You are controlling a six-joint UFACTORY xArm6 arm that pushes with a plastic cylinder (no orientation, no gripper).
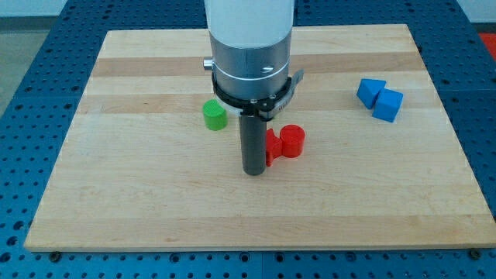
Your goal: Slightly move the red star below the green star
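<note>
A red block (285, 142) lies near the middle of the wooden board (155, 201). Its left part is hidden behind my rod, so its shape is hard to make out. My tip (253, 171) rests on the board right at the red block's lower left side, touching or nearly touching it. A small green block (215, 115), looking like a short cylinder from here, stands to the upper left of the rod, apart from the red block. No green star can be made out.
Two blue blocks (380, 98) sit together at the view's upper right. The arm's wide grey body (252, 54) hides the board's top middle. Blue perforated table surrounds the board.
</note>
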